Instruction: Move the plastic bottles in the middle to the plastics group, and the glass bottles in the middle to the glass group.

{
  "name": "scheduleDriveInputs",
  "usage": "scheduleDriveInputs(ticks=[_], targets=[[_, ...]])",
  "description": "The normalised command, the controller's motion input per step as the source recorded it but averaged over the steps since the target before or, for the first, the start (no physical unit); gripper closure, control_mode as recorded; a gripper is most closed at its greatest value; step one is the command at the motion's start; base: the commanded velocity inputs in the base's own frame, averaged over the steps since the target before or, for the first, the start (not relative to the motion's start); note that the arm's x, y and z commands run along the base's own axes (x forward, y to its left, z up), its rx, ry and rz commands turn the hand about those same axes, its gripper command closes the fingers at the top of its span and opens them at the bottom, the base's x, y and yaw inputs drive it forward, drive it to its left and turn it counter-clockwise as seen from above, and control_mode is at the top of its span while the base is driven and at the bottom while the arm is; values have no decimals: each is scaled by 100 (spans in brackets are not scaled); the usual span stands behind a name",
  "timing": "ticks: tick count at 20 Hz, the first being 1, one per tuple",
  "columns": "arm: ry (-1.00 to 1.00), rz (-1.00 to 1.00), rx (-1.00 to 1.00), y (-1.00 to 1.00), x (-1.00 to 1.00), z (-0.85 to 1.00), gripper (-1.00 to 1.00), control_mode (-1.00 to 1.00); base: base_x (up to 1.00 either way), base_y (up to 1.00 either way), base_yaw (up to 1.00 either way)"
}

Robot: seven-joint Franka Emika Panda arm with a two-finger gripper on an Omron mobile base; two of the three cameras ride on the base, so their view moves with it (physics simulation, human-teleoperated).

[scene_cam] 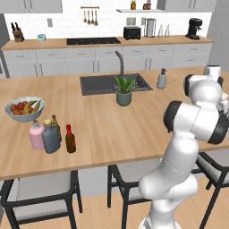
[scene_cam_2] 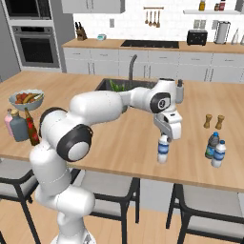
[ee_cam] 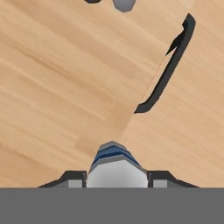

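Observation:
My gripper (scene_cam_2: 164, 138) is shut on the neck of a small clear plastic bottle with a blue label (scene_cam_2: 163, 149), which hangs upright over the counter's front part. In the hand view that bottle (ee_cam: 114, 162) sits between the fingertips (ee_cam: 70, 177), above the counter edge. The plastics group (scene_cam_2: 215, 148), a pair of blue-capped bottles, stands to its right. At the far left stand the pink bottle (scene_cam: 36, 135) and the olive-brown bottle (scene_cam: 55, 123). Close beside them are the grey-blue corked bottle (scene_cam: 51, 137) and the dark brown red-capped bottle (scene_cam: 70, 139).
A fruit bowl (scene_cam: 24, 108) sits behind the left bottles. Mid-counter there is a potted plant (scene_cam: 124, 91) by the sink (scene_cam: 96, 84), and a soap dispenser (scene_cam: 161, 79) stands to the sink's right. Two brown shakers (scene_cam_2: 214, 121) stand behind the plastics group. Chairs (ee_cam: 168, 70) line the counter's front.

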Motion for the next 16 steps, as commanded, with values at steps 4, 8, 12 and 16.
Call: scheduleDriveInputs(ticks=[4, 8, 12, 16], targets=[[0, -4, 0, -43, 0, -11, 100, -100, 0, 0, 0], [-4, -3, 0, -43, 0, -28, 100, -100, 0, 0, 0], [-2, -2, 0, -49, 0, -5, 100, -100, 0, 0, 0], [0, -2, 0, -47, 0, 0, 100, -100, 0, 0, 0]])
